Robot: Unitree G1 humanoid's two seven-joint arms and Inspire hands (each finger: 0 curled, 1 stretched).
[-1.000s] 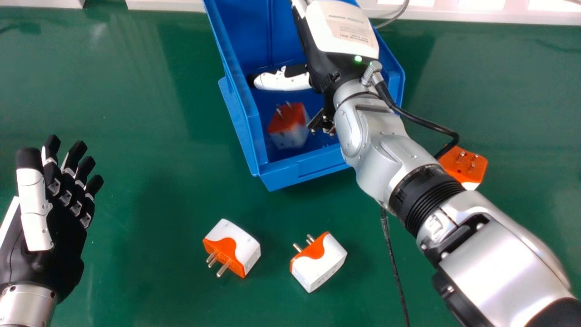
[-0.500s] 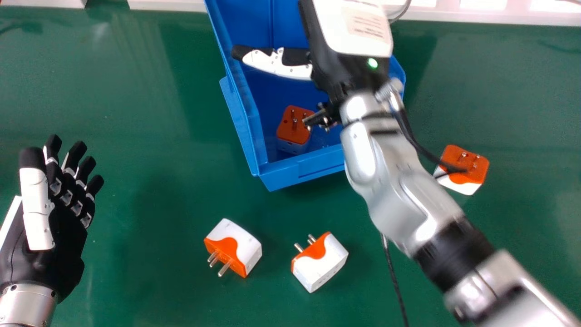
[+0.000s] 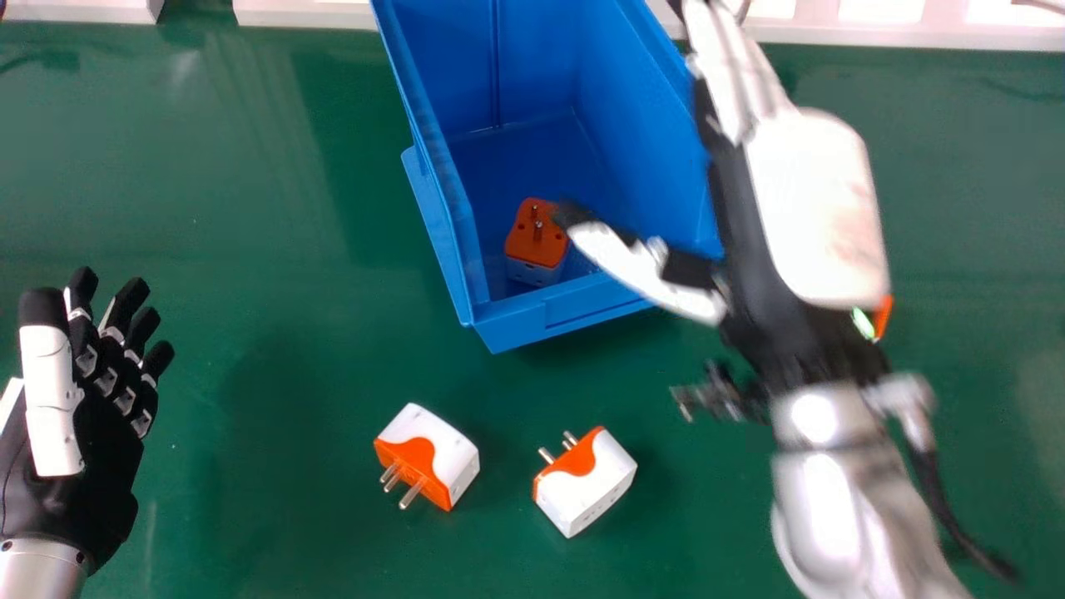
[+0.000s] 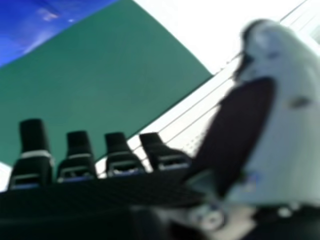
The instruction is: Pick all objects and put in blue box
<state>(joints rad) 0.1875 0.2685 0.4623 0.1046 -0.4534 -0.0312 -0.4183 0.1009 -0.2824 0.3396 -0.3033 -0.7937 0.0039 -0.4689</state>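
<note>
Our right hand is relaxed and empty; one plug sits in the box, leaving us two plugs and a part-hidden third.

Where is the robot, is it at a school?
I can't say if it's a school. It looks like a robot test table: a green tabletop, a blue box and white-and-orange plug adapters.

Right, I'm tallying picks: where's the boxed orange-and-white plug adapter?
Near the head view's centre, the adapter sits inside the blue plastic box, toward its near left corner.
</note>
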